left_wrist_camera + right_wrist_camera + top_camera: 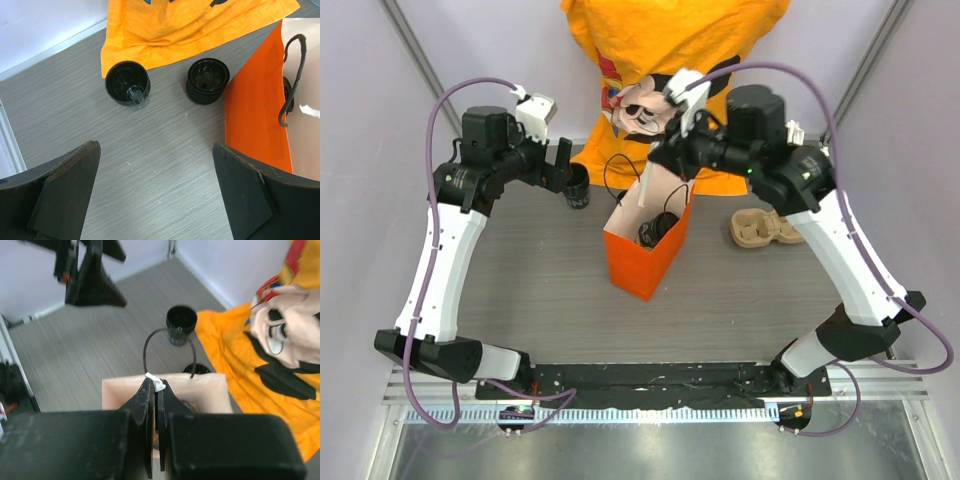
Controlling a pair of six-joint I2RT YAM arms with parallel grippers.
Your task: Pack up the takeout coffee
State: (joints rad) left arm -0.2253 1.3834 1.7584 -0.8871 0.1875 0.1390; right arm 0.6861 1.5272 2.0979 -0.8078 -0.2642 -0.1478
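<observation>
- Left gripper (155,160): jaws spread wide, nothing between them. It hangs over bare surface (150,135), just beside the bag (642,262).
- Right gripper (155,390): jaws pressed together on a thin white straw, holding it above the bag. The bag mouth stands open under it.
- Coffee (656,232): the top view shows a dark round thing down inside the bag, toward its near side. I take this to be the lidded cup. The bag walls hide its body, so I cannot tell whether it stands straight.
- Ahead of my left gripper are an open cup (127,82) with no lid and a lid stack (207,81). Both sit at the edge of the orange cloth (670,40) and neither is the coffee. A cardboard carrier (763,228) lies well apart, to the right of the bag.
- Handling, judged:
  - The cup is a paper shell, light if empty and bottom-heavy if filled.
  - The wall is stiff enough for a gentle squeeze but will buckle under a hard one.
  - The lid is only pressed on and could pop or leak if the cup tips.
  - The glossy black side may be a little slippery.
- Grip, if needed: close around the body below the lid rim and keep the cup upright. Never lift it by the lid.
- The bag is thin, soft paper. My pinch holds the straw, not a bag wall, so a sideways pull could topple it with the cup inside.
- Judged status: the coffee looks packed. What remains is likely lowering the straw into the bag and letting it go.
</observation>
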